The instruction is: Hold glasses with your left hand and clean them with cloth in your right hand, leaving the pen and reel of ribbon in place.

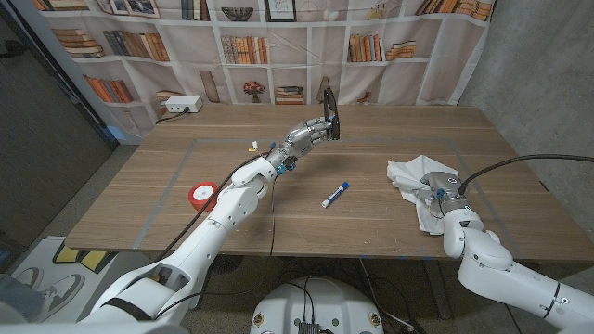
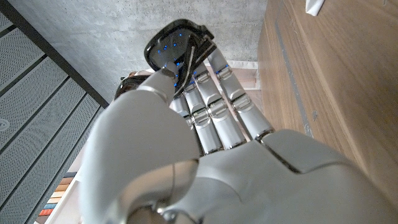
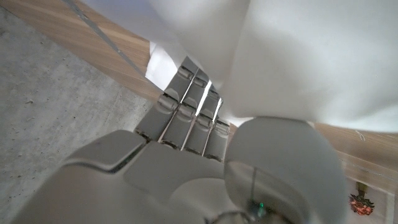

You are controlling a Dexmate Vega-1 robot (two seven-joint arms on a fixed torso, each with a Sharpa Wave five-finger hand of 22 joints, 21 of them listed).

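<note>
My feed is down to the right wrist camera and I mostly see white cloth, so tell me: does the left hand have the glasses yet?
Observer: Yes. In the head view the left hand holds the glasses up above the table, toward its far side.
Operator: How are they gripped?
Observer: The left wrist view shows the dark glasses pinched at the fingers, one lens facing the camera.
Operator: And where is my right hand on the table?
Observer: The right hand sits on the crumpled white cloth near the table's right edge.
Operator: Pen and ribbon?
Observer: The pen lies mid-table; the red ribbon reel lies beside the left arm.
</note>
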